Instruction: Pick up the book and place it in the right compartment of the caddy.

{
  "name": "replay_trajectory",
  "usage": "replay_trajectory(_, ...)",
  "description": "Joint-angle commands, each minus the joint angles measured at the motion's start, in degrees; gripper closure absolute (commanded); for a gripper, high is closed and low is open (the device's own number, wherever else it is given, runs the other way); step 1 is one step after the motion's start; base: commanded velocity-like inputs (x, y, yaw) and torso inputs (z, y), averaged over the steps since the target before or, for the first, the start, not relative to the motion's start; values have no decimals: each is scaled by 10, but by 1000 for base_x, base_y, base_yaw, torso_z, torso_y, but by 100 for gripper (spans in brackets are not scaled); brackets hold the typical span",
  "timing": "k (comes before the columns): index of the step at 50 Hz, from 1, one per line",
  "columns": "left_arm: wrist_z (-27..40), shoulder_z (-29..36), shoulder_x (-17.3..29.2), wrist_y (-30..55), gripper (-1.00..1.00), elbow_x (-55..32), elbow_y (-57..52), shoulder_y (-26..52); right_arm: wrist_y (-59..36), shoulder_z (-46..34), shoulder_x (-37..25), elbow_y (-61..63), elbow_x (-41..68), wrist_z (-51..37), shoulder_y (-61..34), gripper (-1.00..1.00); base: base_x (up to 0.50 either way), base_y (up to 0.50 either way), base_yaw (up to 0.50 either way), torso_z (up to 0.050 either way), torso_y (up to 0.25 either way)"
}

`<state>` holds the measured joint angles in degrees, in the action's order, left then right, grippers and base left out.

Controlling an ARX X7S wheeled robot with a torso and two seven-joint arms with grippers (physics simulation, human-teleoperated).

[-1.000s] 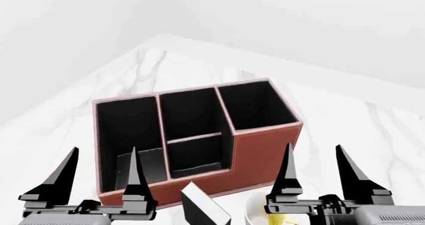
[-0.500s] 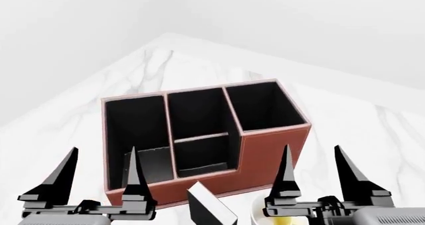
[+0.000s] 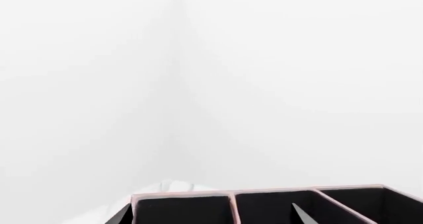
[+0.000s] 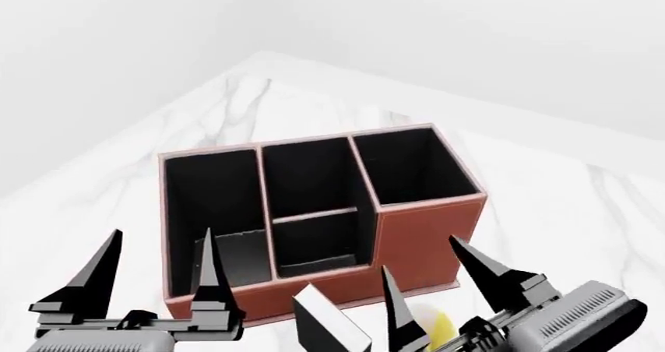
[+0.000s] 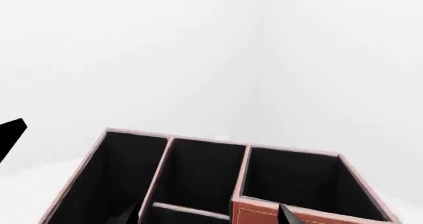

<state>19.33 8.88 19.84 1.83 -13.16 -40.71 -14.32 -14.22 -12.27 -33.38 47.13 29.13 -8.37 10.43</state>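
The book point(image 4: 330, 325), black with white page edges, stands tilted at the head view's lower edge, just in front of the caddy point(image 4: 421, 239). The caddy is reddish-brown with a black interior, and its right compartment point(image 4: 416, 169) is the square deep end cell. My left gripper point(image 4: 158, 243) is open and empty in front of the caddy's left end. My right gripper point(image 4: 422, 258) is open, empty and tilted, just right of the book and before the caddy's right front wall. The caddy also shows in the left wrist view point(image 3: 231, 196) and the right wrist view point(image 5: 264, 216), where the right compartment point(image 5: 297, 182) is seen.
A bit of the white-and-yellow mug point(image 4: 434, 321) shows under my right gripper, right of the book. The caddy stands on a white marble table point(image 4: 582, 212) whose far corner points away toward plain white walls.
My right gripper has swung left and tilted, now over the mug and close beside the book. The left gripper has not moved. The view shifted slightly early on.
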Motion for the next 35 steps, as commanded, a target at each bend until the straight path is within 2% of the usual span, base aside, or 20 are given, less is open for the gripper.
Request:
replay_trajectory(1, 4, 1, 2, 3, -100, -2, 0, 2, -57, 7, -46, -18, 107, 52, -38, -100, 0, 0, 0, 0, 0)
replay_trajectory(3, 4, 2, 2, 3, -100, -1, 1, 2, -67, 10, -51, -29, 145, 64, -51, -100, 0, 0, 0, 0, 0)
replay_trajectory(13, 4, 6, 3, -1, -100, 0, 6, 2, -71, -5, -42, -73, 152, 93, -82, -100, 0, 0, 0, 0, 0)
replay_trajectory(23, 6, 6, 4, -2, -100, -4, 7, 3, -111, -18, -44, -65, 170, 70, -106, -100, 0, 0, 0, 0, 0)
replay_trajectory(27, 7, 7, 4, -2, -100, -4, 6, 4, -114, -6, -40, -74, 214, 75, -114, -100, 0, 0, 0, 0, 0)
replay_trajectory(31, 8, 8, 5, -1, -100, -4, 7, 5, -104, -21, -46, -68, 188, 100, -110, -100, 0, 0, 0, 0, 0)
replay_trajectory(32, 9, 8, 5, 0, -100, -4, 7, 5, -86, -28, -45, -67, 150, 106, -105, -100, 0, 0, 0, 0, 0)
replay_trajectory(35, 9, 8, 6, -1, -100, -4, 8, 5, -88, -22, -45, -71, 172, 108, -108, -100, 0, 0, 0, 0, 0)
